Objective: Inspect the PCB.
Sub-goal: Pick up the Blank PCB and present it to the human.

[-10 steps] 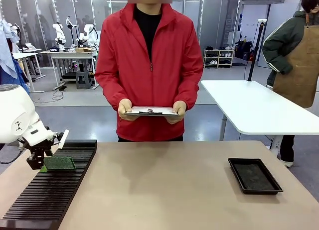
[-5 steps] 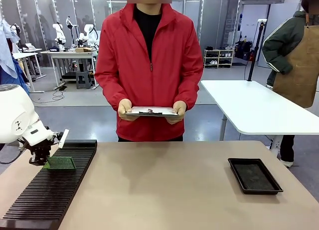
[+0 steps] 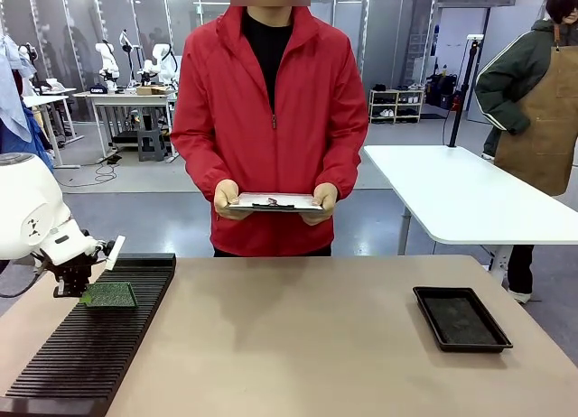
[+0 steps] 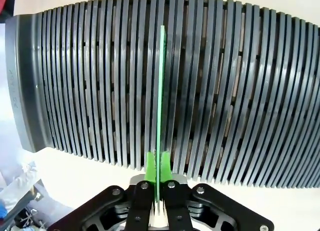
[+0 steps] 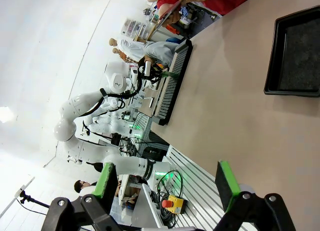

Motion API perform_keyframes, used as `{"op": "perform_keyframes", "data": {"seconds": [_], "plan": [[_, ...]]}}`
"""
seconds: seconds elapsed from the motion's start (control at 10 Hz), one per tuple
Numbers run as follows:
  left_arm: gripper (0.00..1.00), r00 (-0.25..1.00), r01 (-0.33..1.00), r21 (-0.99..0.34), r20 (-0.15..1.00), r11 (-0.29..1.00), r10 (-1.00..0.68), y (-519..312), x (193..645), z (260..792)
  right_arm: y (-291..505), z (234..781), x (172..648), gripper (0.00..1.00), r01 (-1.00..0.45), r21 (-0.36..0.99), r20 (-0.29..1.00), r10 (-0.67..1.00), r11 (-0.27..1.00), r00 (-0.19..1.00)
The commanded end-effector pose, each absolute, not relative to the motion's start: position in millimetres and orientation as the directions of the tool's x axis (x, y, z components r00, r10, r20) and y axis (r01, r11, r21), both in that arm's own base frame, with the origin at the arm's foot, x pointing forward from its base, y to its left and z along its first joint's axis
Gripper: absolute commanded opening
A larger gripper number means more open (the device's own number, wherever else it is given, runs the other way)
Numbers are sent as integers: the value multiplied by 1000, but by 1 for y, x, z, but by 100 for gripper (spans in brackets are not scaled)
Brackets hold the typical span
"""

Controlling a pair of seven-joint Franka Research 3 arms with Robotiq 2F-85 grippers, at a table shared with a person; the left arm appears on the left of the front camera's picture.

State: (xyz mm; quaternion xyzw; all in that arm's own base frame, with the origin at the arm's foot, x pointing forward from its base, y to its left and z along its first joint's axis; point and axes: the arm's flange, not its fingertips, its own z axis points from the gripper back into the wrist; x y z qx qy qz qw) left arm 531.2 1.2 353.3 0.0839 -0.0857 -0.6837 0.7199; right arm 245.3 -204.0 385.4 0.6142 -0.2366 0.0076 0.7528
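The left pincer (image 4: 159,167) clamps the PCB (image 4: 161,91) by one edge, in line with the rack (image 4: 75,91) slots at the surface's left edge, probably leaving its faces viewable; the right pincer (image 5: 166,182) gapes empty

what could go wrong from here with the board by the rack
1. The left end effector grips the PCB by one short edge only, so the board might slip or twist in the pads.
2. The PCB lies in line with the slots of the rack and close to them, so its far edge could catch a rib.
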Motion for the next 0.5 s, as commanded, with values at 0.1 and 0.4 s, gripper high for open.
{"op": "perform_keyframes", "data": {"seconds": [0.1,0.4], "plan": [[0,56,978,202,11,57,-998,4,533,366,-205,386,244,100,-302,922,366,-283,243,887],[0,110,967,214,127,136,-986,14,519,416,-205,386,244,100,-302,922,366,-283,243,887]]}}
